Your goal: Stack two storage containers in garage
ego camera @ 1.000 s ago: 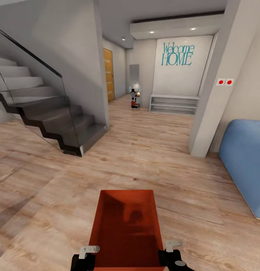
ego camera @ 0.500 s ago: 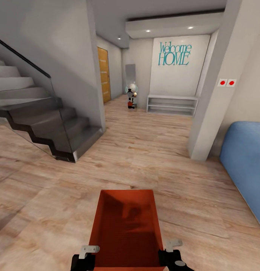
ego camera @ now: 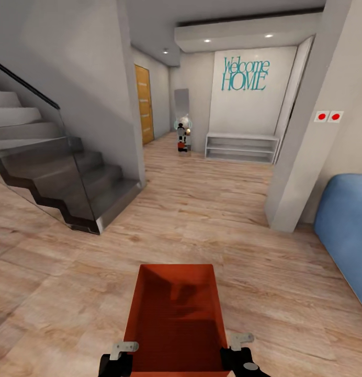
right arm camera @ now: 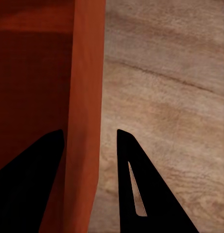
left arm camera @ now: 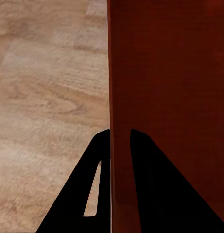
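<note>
rolled nearer the grey staircase (ego camera: pixel 60 178) and white hallway shelf (ego camera: pixel 241 147), carrying one red-orange open-top storage container (ego camera: pixel 174 319) low out front, left end effector (left arm camera: pixel 120 138) and right end effector (right arm camera: pixel 90 138) each clamped over a side wall; keep level, steer between staircase and pillar.

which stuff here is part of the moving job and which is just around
Job: storage container, held by left tool on one side wall and right tool on the other.

Just around: staircase, blue sofa, white shelf, wooden door.
</note>
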You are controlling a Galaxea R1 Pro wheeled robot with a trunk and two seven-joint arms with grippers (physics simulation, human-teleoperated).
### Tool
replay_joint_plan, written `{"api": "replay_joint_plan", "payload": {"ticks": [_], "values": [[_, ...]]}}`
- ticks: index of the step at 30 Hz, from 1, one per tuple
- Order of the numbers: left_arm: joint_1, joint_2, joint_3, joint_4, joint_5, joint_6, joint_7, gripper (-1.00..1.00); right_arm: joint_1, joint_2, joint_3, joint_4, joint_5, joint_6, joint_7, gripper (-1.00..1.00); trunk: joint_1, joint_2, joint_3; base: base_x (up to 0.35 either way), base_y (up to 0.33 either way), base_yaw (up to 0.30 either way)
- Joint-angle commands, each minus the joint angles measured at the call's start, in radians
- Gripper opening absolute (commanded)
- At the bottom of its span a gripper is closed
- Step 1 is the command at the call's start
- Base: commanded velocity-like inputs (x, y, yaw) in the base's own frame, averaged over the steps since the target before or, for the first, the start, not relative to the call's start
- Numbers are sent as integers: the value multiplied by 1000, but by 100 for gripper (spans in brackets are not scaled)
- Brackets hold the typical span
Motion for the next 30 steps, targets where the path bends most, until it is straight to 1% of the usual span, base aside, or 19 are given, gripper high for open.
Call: {"api": "replay_joint_plan", "payload": {"ticks": [1,20,30], "values": [[-1,0,28,-1,-12,-4,13,-100,-1,0,-1,1,-4,-3,-9,-100,0,0,-1,347,0,0],[-1,0,28,-1,-12,-2,13,-100,-1,0,-1,1,-4,-3,-9,-100,0,0,-1,347,0,0],[-1,0,28,-1,-12,-2,13,-100,-1,0,-1,1,-4,-3,-9,-100,0,0,-1,347,0,-101]]}}
